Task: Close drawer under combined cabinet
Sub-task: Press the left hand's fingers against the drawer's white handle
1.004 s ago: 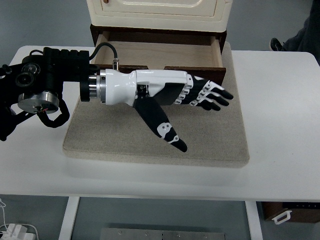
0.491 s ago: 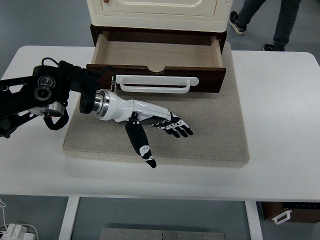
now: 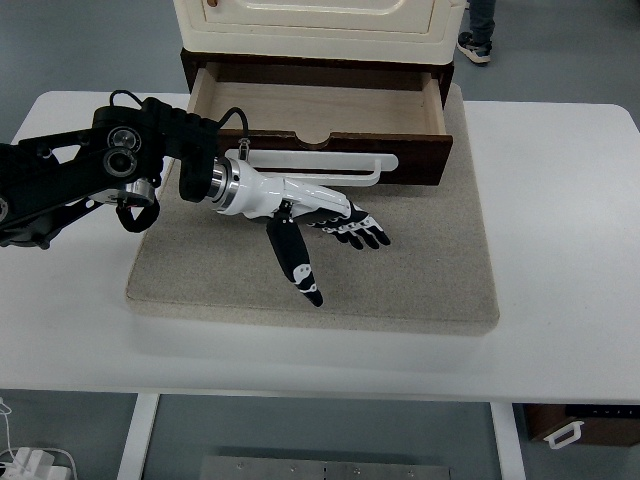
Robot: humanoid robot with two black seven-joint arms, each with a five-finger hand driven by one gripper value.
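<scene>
The drawer (image 3: 315,105) sits pulled out under the cream cabinet (image 3: 318,25), brown outside, pale wood inside. The left robot hand (image 3: 325,225) hangs just in front of its white handle (image 3: 310,165), fingers spread flat (holding nothing). Under it lies a gray mat (image 3: 420,270) on the white bench (image 3: 560,250).
</scene>
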